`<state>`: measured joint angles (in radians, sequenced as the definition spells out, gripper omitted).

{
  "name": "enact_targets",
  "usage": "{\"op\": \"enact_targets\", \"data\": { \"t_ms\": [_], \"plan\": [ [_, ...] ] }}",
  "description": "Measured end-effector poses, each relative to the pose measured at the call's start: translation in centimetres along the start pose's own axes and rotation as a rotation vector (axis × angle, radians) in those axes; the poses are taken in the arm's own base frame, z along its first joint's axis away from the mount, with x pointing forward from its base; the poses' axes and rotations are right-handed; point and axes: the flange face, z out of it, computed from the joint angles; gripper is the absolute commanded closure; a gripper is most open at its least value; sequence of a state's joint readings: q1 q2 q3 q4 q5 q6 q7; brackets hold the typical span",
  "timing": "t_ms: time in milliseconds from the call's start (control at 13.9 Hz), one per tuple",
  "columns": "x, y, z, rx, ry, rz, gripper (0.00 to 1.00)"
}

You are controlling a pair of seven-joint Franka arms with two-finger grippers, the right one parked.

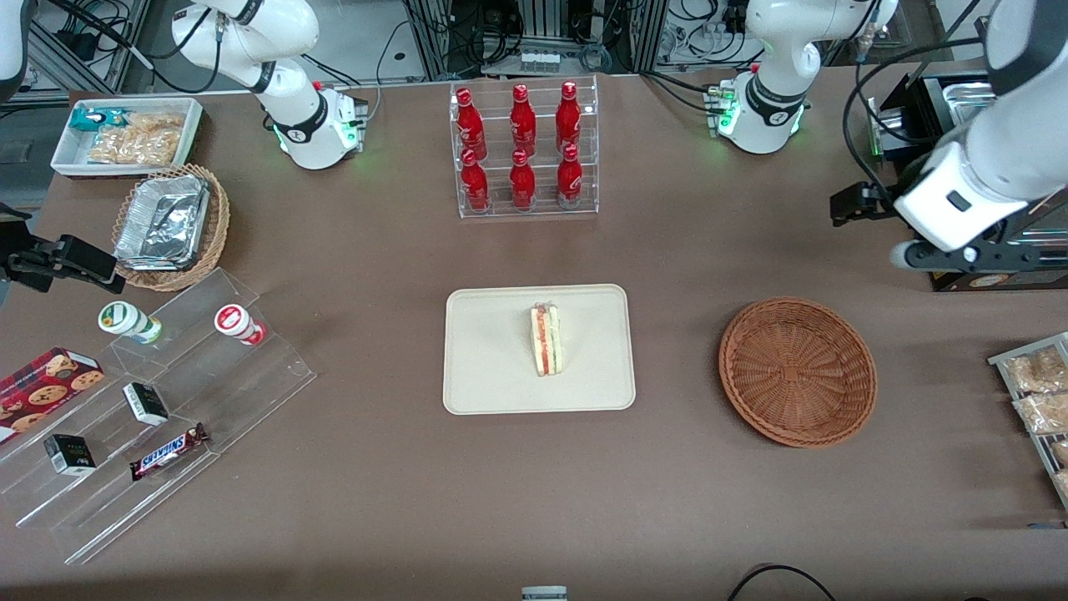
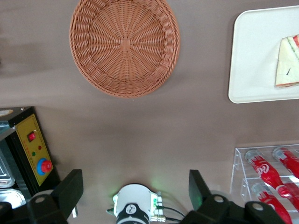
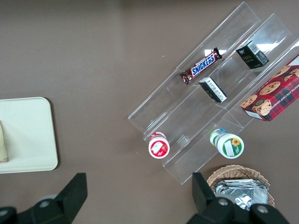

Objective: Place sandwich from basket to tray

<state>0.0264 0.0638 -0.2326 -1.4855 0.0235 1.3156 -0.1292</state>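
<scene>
The sandwich (image 1: 546, 340), a pale wedge with red and green layers, lies on the cream tray (image 1: 492, 367) near its middle. In the left wrist view its end (image 2: 287, 63) shows on the tray (image 2: 252, 56). The reddish-brown wicker basket (image 1: 797, 371) sits beside the tray toward the working arm's end of the table, with nothing in it (image 2: 124, 44). My gripper (image 1: 861, 205) hangs high over the table, farther from the front camera than the basket. It is open (image 2: 134, 189), its black fingers (image 2: 70, 191) wide apart with nothing between them.
A clear rack of red bottles (image 1: 524, 150) stands farther from the front camera than the tray. A black and yellow control box (image 2: 32, 149) sits near my arm's base. Bagged snacks (image 1: 1035, 392) lie at the working arm's end; acrylic steps (image 1: 150, 401) and a foil-tray basket (image 1: 171, 225) at the parked arm's.
</scene>
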Motion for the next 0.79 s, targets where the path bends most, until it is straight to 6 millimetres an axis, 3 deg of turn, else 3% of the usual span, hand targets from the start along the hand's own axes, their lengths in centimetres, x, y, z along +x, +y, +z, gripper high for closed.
{"op": "enact_targets", "data": {
  "t_ms": [144, 360, 792],
  "plan": [
    [-1.8, 0.6, 0.6, 0.068, 0.011, 0.003, 0.00],
    [-3.7, 1.0, 0.1, 0.097, 0.033, 0.006, 0.00],
    [-3.7, 1.2, -0.8, 0.049, 0.079, -0.008, 0.00]
  ]
}}
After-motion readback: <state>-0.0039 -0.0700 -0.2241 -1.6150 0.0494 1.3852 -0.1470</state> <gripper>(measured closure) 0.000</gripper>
